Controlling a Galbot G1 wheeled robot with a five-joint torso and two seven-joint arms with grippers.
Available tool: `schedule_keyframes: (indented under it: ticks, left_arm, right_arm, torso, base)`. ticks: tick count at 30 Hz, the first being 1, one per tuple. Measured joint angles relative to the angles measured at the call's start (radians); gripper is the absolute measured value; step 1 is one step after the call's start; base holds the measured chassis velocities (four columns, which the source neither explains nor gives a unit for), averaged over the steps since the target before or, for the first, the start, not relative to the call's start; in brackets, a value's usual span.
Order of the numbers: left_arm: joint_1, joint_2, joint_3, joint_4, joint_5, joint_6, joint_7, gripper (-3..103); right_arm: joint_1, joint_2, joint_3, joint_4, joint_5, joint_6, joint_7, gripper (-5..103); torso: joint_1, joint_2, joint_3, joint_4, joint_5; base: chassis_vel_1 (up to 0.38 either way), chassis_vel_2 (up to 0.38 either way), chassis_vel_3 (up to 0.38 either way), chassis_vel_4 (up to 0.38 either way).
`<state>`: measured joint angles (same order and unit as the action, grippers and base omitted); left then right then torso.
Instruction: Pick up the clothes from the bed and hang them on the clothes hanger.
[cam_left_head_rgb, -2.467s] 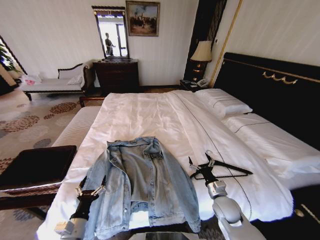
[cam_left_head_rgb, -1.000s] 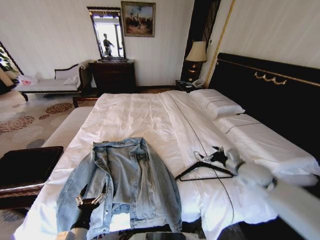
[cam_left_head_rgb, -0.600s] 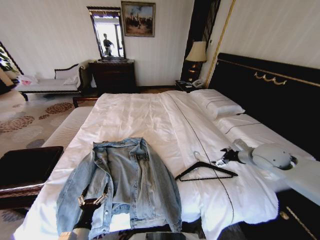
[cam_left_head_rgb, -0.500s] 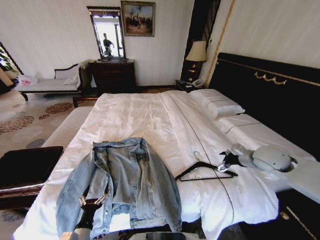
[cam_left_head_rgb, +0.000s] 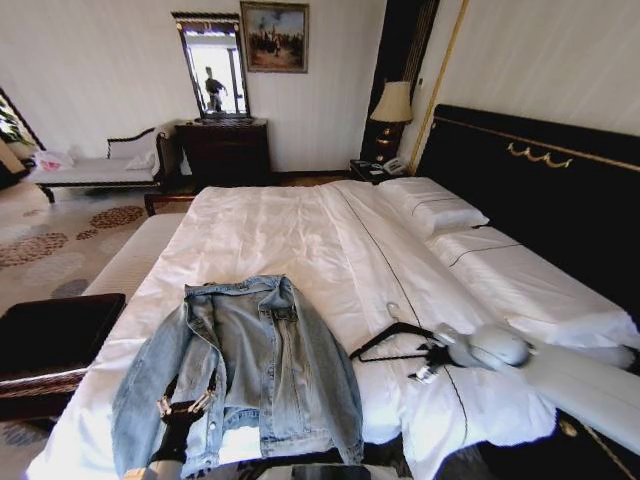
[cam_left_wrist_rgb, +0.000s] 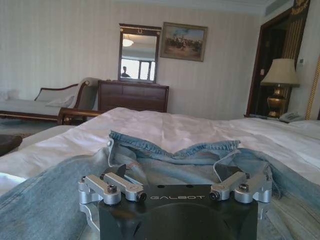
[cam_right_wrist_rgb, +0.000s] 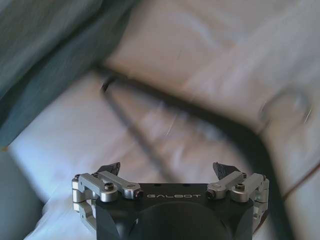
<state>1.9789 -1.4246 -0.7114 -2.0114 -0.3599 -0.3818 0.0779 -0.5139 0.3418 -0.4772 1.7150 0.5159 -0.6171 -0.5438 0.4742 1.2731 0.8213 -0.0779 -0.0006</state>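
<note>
Head view: the denim jacket (cam_left_head_rgb: 240, 370) was seen spread open on the near part of the bed (cam_left_head_rgb: 330, 250), with the left gripper (cam_left_head_rgb: 185, 408) low over its front panel. The black clothes hanger (cam_left_head_rgb: 395, 340) lay flat on the sheet, one tip close beside the jacket, with the right gripper (cam_left_head_rgb: 432, 360) at its nearer end; contact could not be confirmed there.

Left wrist view: the left gripper (cam_left_wrist_rgb: 175, 189) was noted with jaws apart and nothing between them, the jacket collar (cam_left_wrist_rgb: 175, 150) just ahead.

Right wrist view: the right gripper (cam_right_wrist_rgb: 170, 186) was noted spread wide and empty, the hanger's bars (cam_right_wrist_rgb: 165, 125) crossing the sheet directly ahead.

The jacket was judged soft, limp and moderately heavy, best pinched at the collar or shoulder. The hanger was judged light, stiff and thin, liable to slide on the sheet; a bar near the hook was judged the soundest hold.
</note>
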Motion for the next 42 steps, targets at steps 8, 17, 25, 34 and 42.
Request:
schedule_keyframes:
  ticks: [8,17,25,34,42]
  left_arm:
    - [0.006,-0.012,-0.015,-0.011,-0.004,0.001,0.0,100]
    - [-0.009,-0.01,0.0,-0.002,-0.009,0.006,0.001,100]
    - [0.001,-0.015,-0.015,-0.007,-0.006,0.007,0.001,100]
    - [0.004,-0.015,-0.033,0.012,-0.042,0.0,0.002,100]
    - [0.005,-0.019,-0.037,0.008,-0.042,-0.001,0.003,100]
  right_arm:
    - [0.267,0.061,-0.156,-0.016,0.025,-0.006,0.006,100]
    - [0.334,0.054,-0.226,-0.077,-0.019,0.006,-0.007,100]
    - [0.336,0.099,-0.266,-0.254,-0.126,0.056,-0.038,100]
    - [0.312,0.098,-0.281,-0.287,-0.166,0.086,-0.038,100]
    - [0.321,0.139,-0.309,-0.32,-0.165,0.08,-0.035,99]
  torso:
    - [0.0,0.0,0.0,-0.001,0.0002]
    - [0.0,0.0,0.0,-0.0011,0.0005]
    - [0.0,0.0,0.0,-0.0007,0.001]
    - [0.0,0.0,0.0,-0.0011,0.0005]
    - [0.0,0.0,0.0,-0.0008,0.0005]
  base:
    - [0.0,0.0,0.0,0.0]
    - [0.0,0.0,0.0,0.0]
    - [0.0,0.0,0.0,0.0]
    - [0.0,0.0,0.0,0.0]
    - [0.0,0.0,0.0,0.0]
